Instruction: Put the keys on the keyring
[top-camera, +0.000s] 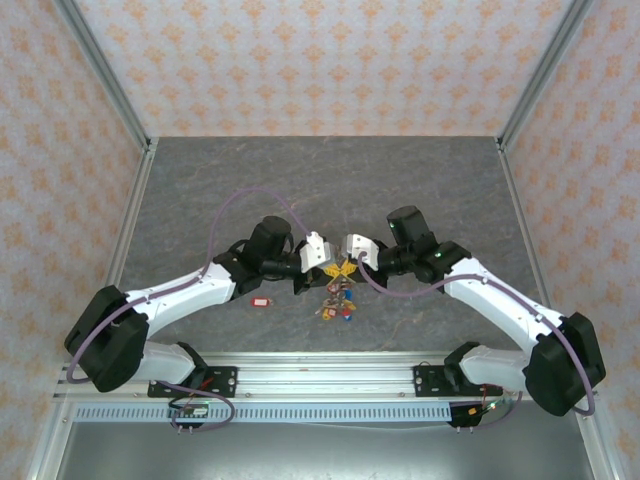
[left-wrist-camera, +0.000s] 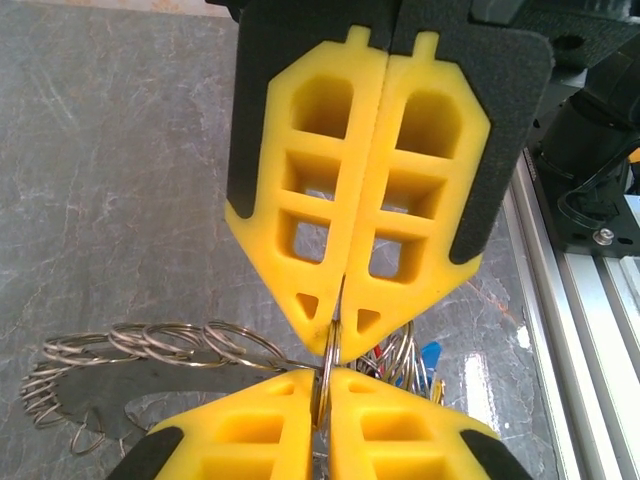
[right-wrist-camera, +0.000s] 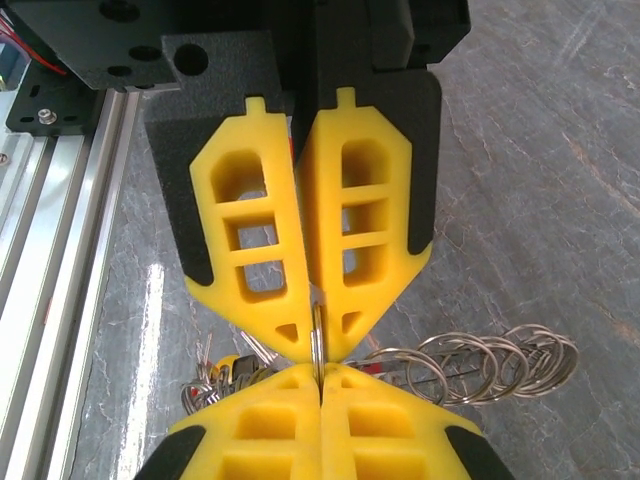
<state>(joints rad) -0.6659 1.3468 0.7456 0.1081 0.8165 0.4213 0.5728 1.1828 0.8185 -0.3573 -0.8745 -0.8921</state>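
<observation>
Now my left pincer (top-camera: 325, 262) and right pincer (top-camera: 348, 262) are both squeezed shut on the keyring (right-wrist-camera: 316, 340), held over the tabletop (top-camera: 200, 200). If one slips, the thin ring could twist and fall.

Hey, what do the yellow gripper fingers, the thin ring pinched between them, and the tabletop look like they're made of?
Yellow fingers: matte plastic, perhaps printed or moulded, judging by the hollow lattice cut-outs.
Ring: metal, probably steel. It is a thin, silvery wire with bright glints.
Tabletop: grey and marbled with a soft sheen. It could be stone, laminate or a mat; the look leaves that open.
</observation>
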